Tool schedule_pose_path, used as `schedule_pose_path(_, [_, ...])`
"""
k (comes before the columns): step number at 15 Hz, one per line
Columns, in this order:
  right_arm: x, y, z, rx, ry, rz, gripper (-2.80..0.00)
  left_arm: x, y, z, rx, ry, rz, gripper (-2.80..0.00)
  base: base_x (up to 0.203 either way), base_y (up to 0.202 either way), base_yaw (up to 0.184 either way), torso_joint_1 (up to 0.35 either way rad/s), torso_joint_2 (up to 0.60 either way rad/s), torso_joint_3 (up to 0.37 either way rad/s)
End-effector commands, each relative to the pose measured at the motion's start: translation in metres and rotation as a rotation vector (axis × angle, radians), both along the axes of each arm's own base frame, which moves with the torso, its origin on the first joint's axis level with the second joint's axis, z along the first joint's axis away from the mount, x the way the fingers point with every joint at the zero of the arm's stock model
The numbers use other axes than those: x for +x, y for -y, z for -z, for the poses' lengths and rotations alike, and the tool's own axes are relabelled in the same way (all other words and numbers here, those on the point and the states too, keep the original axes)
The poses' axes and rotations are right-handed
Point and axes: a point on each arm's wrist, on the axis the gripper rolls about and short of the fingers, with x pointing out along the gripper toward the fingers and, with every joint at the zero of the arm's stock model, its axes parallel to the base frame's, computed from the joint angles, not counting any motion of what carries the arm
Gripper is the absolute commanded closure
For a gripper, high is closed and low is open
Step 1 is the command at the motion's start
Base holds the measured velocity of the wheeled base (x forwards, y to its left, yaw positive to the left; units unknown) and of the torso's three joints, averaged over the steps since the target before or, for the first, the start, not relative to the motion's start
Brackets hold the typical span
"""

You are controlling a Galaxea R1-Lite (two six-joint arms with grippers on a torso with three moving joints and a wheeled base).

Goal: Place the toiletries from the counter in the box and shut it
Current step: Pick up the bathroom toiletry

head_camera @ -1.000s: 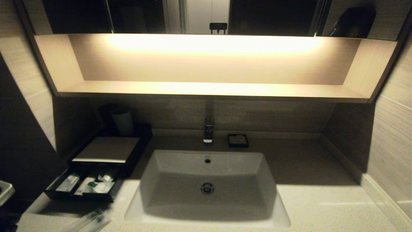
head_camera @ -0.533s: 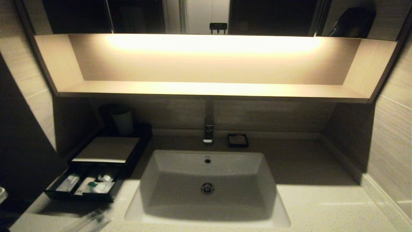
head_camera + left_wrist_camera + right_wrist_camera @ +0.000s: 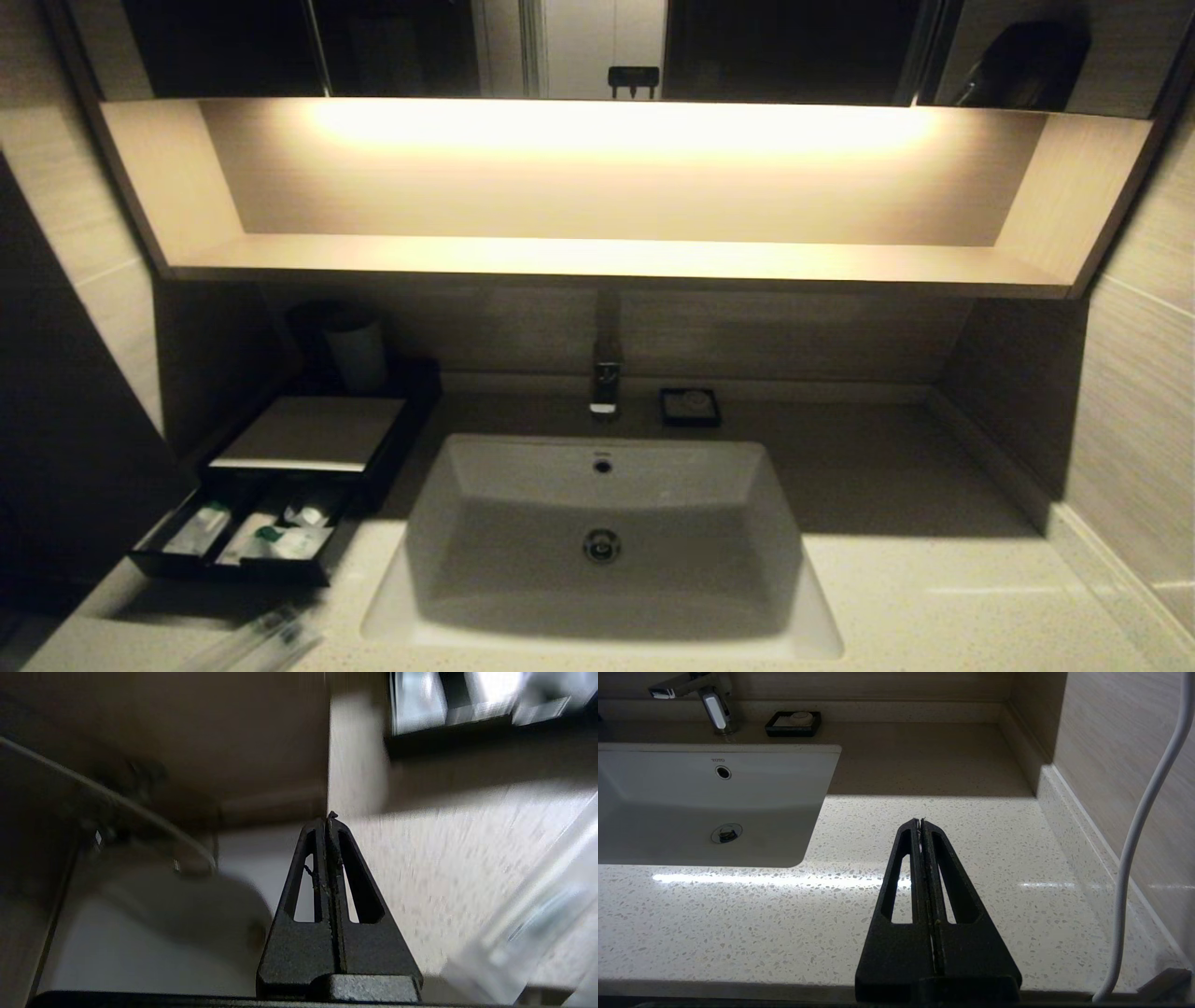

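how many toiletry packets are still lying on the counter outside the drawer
2: two slim clear packets lie on the counter at the near left edge, in front of the open drawer. Others beyond that edge would be hidden.

**Drawer open, two packets on the table**

The black box [image 3: 308, 439] sits at the left of the table [image 3: 934, 597], beside the white sink [image 3: 602, 541]. Its drawer [image 3: 245, 546] is pulled out, with wrapped toiletries [image 3: 280, 539] lying inside. Two clear slim packets lie on the table in front of the drawer. A pale cup [image 3: 355, 353] stands behind the box.
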Motion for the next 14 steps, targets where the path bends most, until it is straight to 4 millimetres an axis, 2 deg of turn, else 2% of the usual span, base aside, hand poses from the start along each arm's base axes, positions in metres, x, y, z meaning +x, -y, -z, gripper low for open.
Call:
schedule_pose_path(1, [0.0,0.0,0.0,0.0,0.0,0.0,0.0,-0.01,0.002,-0.016,0.03,0.076,0.0,0.0,0.0,0.0,0.0,0.0,0.0,0.0])
schedule_pose_path(8, [0.0,0.0,0.0,0.0,0.0,0.0,0.0,-0.01,0.002,-0.017,0.007,0.1,0.012,0.0,0.0,0.0,0.0,0.0,0.0,0.0])
schedule_pose_path(14, [0.0,0.0,0.0,0.0,0.0,0.0,0.0,-0.016,0.018,-0.024,-0.03,0.09,0.008,0.0,0.0,0.0,0.0,0.0,0.0,0.0])
